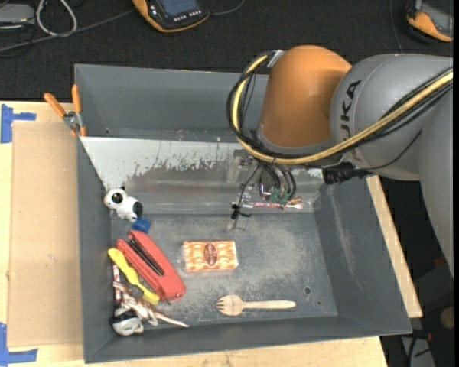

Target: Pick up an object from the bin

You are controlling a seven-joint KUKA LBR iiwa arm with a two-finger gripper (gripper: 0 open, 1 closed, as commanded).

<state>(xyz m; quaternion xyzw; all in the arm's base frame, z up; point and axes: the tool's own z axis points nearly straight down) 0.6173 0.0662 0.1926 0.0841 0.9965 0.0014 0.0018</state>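
End effector [241, 209] over bare floor of the bin [291, 258], state can't be told
Lowered here, the orange packet [209, 256] just nearer would be missed.

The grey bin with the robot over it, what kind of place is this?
Probably a robot lab: a robot arm hangs over a metal bin of odd small things, and a control pad lies behind it.

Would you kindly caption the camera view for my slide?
KUKA gripper over the grey bin, near an orange patterned packet and wooden fork.
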